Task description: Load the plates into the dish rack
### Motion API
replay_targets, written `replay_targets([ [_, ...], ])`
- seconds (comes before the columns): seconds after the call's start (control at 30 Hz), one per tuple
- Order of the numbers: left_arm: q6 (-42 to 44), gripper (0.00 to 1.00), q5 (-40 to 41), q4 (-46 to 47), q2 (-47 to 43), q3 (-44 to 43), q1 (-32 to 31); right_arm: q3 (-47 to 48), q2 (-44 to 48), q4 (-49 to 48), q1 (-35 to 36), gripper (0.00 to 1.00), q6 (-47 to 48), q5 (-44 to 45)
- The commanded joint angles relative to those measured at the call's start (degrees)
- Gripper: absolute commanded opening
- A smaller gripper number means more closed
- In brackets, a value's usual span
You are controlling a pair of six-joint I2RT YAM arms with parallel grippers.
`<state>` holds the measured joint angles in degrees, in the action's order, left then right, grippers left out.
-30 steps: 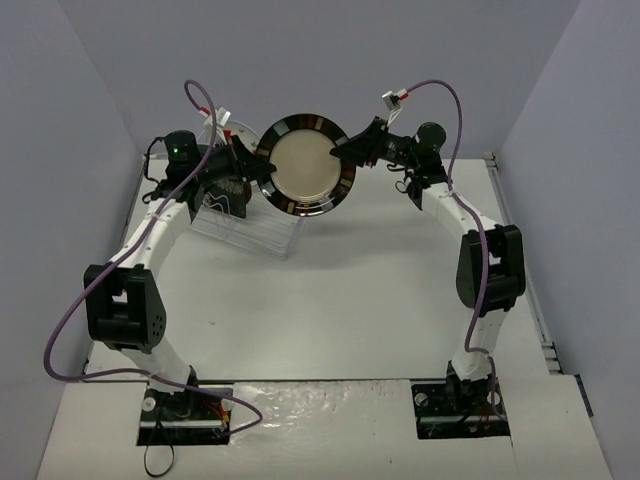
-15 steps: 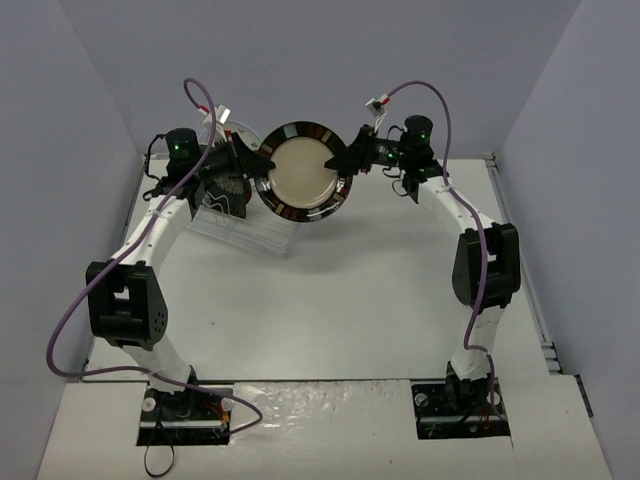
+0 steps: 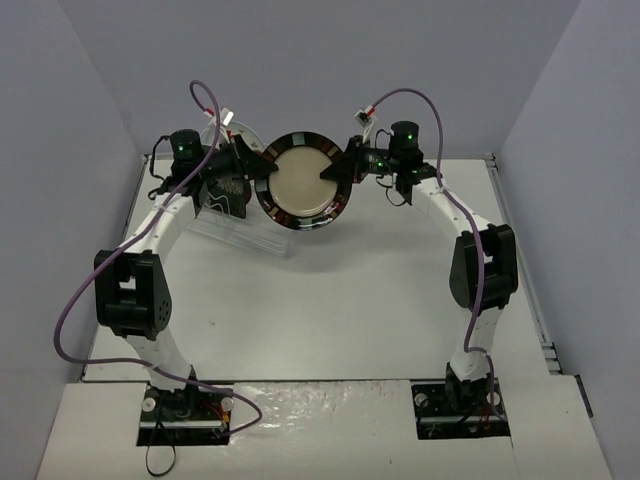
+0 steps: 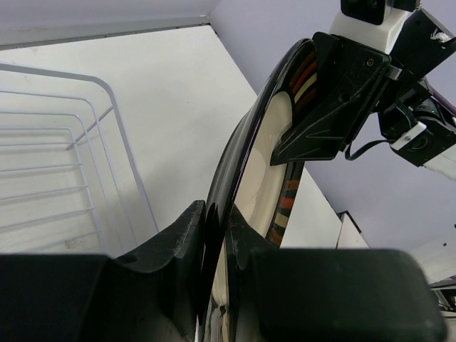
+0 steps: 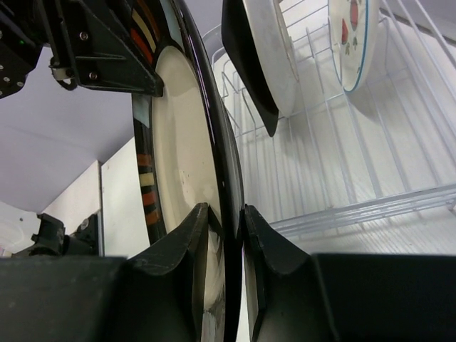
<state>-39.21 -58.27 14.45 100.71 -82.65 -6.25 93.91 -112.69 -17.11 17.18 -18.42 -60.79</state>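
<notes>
Dark-rimmed, with a beige centre, the dark-rimmed plate (image 3: 302,182) is held in the air between both arms, face tilted up toward the top camera. The left gripper (image 3: 258,170) pinches its rim at 9 o'clock and the right gripper (image 3: 335,172) pinches it at 3 o'clock; each wrist view shows both fingers pressed on either side of the edge. Compared with a second ago, the plate sits slightly lower in the top view, toward 6 o'clock. The right wrist has swung in toward 9 o'clock, so the arms stand closer together. The plate's lower rim now overlaps the 3 o'clock end of the dish rack (image 3: 255,232); whether they touch cannot be told. In the right wrist view, the black square plate (image 5: 256,50) stands on edge among the prongs just beside the held plate. The white plate with red fruit marks (image 5: 353,35) stands beyond it. Open white table (image 3: 380,280) spreads from 3 to 6 o'clock of the rack, while the back wall is close at 12 o'clock.
</notes>
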Motion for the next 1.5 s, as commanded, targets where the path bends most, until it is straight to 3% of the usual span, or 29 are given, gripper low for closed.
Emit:
replay_targets([
  [0.0, -3.07, 0.0, 0.41, 6.74, -3.08, -6.13, -1.93, -1.71, 3.65, -20.15, 4.17, 0.0, -8.54, -10.35],
  [0.1, 5.27, 0.02, 5.92, -7.6, -4.03, -9.47, -1.86, -3.39, 5.66, -20.34, 4.05, 0.0, -7.06, -5.21],
  [0.13, 10.0, 0.1, 10.78, -20.45, -4.38, -13.23, -1.92, -3.47, 6.75, -16.39, 3.91, 0.0, -4.32, -1.79],
  [0.17, 12.09, 0.2, 13.73, -20.78, -4.38, -13.32, -1.93, -3.47, 7.55, -16.29, 3.82, 0.0, -1.51, 0.62],
  [0.27, 15.41, 0.62, 20.59, -26.88, -6.34, -14.26, -1.66, -3.68, 10.72, -11.28, 4.08, 0.0, 2.29, 10.38],
  [0.43, 15.98, 0.72, 22.71, -28.03, -7.69, -13.52, -1.66, -4.68, 12.51, -15.61, 4.19, 0.0, -0.99, 12.83],
  [0.53, 16.77, 0.89, 24.94, -30.1, -8.06, -13.93, -1.66, -4.77, 12.64, -17.62, 4.35, 0.0, -2.95, 13.32],
  [0.63, 17.45, 0.96, 28.08, -32.0, -8.89, -14.37, -1.59, -4.67, 12.88, -19.8, 4.64, 0.0, -3.9, 14.5],
  [0.77, 17.8, 0.97, 34.7, -37.63, -11.19, -16.05, -1.49, 0.09, 12.76, -15.16, 6.87, 0.0, 1.72, 17.99],
  [1.0, 8.79, 0.97, 69.66, -54.17, -23.08, -13.13, -1.05, 9.27, 9.87, -9.25, 13.12, 0.0, 13.45, 28.27],
  [1.13, 1.64, 0.97, 82.46, -61.94, -28.27, -9.56, 0.35, 12.31, 8.58, -8.38, 17.69, 0.0, 20.99, 32.29],
  [1.23, -1.67, 0.97, 87.87, -66.4, -31.36, -7.14, 1.53, 16.71, 5.71, -6.61, 20.99, 0.0, 26.3, 37.6],
  [1.47, -6.55, 0.97, 90.59, -69.18, -34.09, -0.61, 2.38, 24.93, -2.6, -11.32, 24.6, 0.0, 33.54, 42.74],
])
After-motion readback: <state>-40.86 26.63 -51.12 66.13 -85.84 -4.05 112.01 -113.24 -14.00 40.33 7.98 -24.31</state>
